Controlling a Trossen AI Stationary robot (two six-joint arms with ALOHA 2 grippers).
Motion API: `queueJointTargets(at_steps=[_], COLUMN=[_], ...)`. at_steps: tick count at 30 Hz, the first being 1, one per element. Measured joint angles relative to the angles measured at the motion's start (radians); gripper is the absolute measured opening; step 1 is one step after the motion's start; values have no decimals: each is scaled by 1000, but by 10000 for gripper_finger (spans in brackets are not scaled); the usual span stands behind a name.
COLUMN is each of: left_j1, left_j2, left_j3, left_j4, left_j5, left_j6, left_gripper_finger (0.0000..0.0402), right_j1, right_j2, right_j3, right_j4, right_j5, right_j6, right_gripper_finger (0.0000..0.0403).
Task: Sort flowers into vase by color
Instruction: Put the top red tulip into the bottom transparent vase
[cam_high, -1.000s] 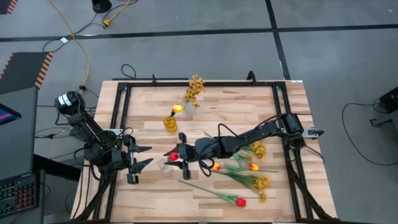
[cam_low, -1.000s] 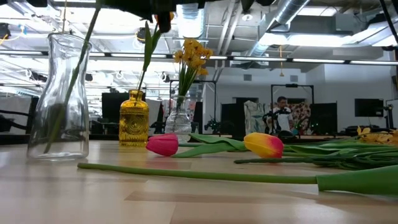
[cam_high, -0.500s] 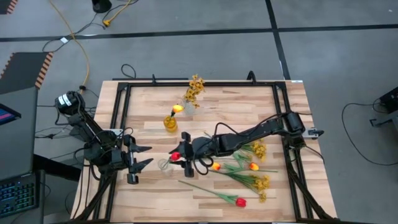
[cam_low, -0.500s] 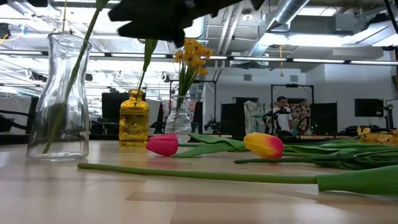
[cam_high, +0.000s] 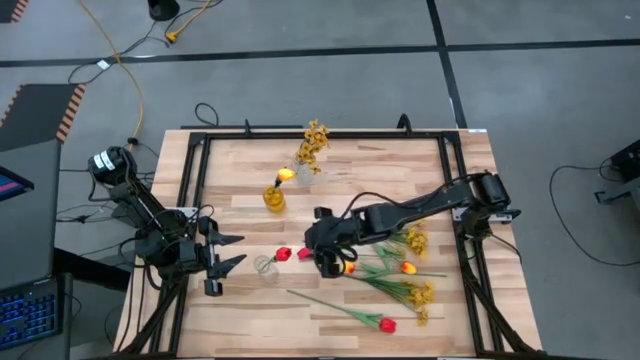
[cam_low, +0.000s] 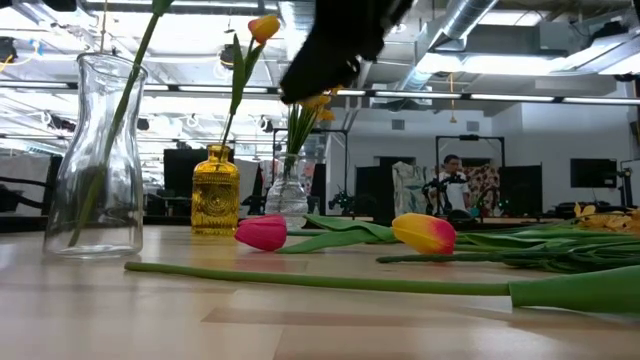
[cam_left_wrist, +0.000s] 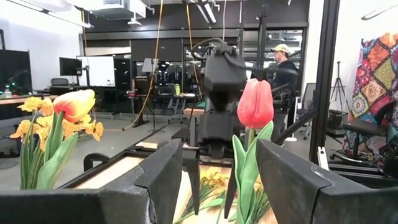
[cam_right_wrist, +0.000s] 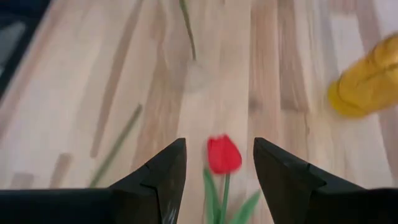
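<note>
At the left edge of the bench (cam_high: 240, 300), the left gripper (cam_high: 232, 251) waits high over the wood with its fingers spread and nothing between them.

Just beside it stands the clear glass vase (cam_high: 264, 267). A red tulip (cam_high: 283, 255) stands in this vase, its green stem leaning against the glass wall in the low view and its bloom upright in the left wrist view.

Farther back stands the amber vase (cam_high: 273, 199), holding one yellow-orange tulip (cam_high: 286, 174). Behind that, a second clear vase (cam_high: 303, 174) carries a mustard-yellow spray (cam_high: 315, 140).

Near the bench centre, the right gripper (cam_high: 328, 262) hangs just beside the red tulip, on the side away from the left arm. Its fingers (cam_right_wrist: 161, 180) are spread and empty, with the bloom of another red tulip, lying on the wood, showing in the gap below them. The bloom appears free of both fingers, though the wrist view is soft at this point.

To the right of this gripper, the unsorted flowers (cam_high: 400, 280) lie flat on the wood:
- a yellow-orange tulip (cam_high: 347, 268) touching the gripper's outline;
- another yellow-orange tulip (cam_high: 408, 267);
- mustard-yellow sprays (cam_high: 416, 241) near the bench's right rail;
- a third red tulip (cam_high: 386, 324) nearest the front edge, its long stem running toward the clear glass vase.
</note>
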Motion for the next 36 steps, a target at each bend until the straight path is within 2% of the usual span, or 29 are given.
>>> queueJointTargets(at_steps=[8,10,19,26,36], left_j1=[0,0,0,0,0], left_j2=[0,0,0,0,0], left_j3=[0,0,0,0,0], left_j4=[-20,-21,-24,-45,-45], left_j5=[1,0,3,0,0], left_j6=[-5,-9,-29,-49,-50], left_gripper_finger=[192,192,192,192,192], right_j1=[-20,-30,-41,-41,-54], right_j2=[55,79,198,223,254], right_j3=[-16,-10,-15,-14,-15], right_j4=[-44,0,-7,-3,-3], right_j5=[-5,-6,-9,-8,-9], right_j6=[0,-1,-51,-53,-53], right_gripper_finger=[214,214,214,214,165])
